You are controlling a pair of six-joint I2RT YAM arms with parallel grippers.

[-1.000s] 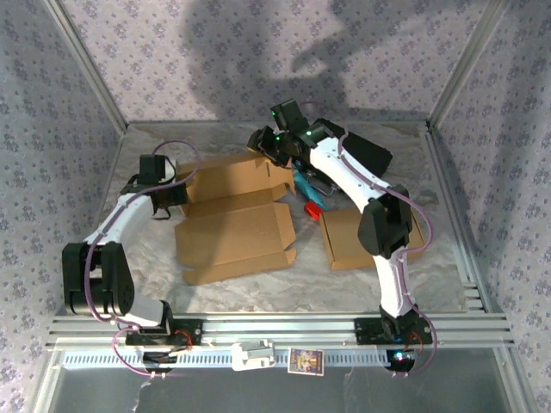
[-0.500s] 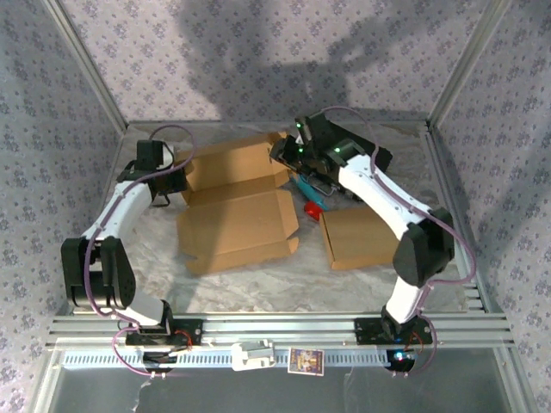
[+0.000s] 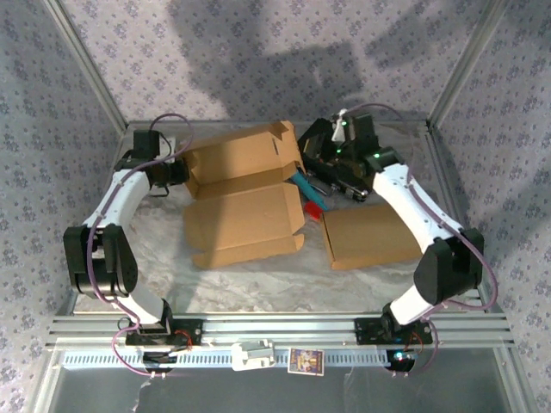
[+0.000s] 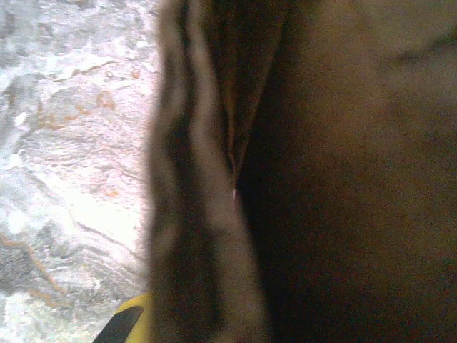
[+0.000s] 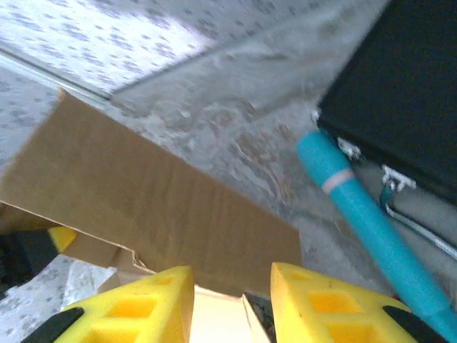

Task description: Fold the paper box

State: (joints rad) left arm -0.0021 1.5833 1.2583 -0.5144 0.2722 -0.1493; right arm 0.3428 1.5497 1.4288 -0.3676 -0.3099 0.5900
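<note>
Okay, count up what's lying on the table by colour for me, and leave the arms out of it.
Brown cardboard: 2, the open box and the flat box
Teal: 1, the tube
Red: 1, the small item
Black: 1, the case
Total: 5

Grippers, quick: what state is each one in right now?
Left gripper: closed on the left edge of the paper box.
Right gripper: open, fingers apart next to the paper box, nothing visibly clamped.
</note>
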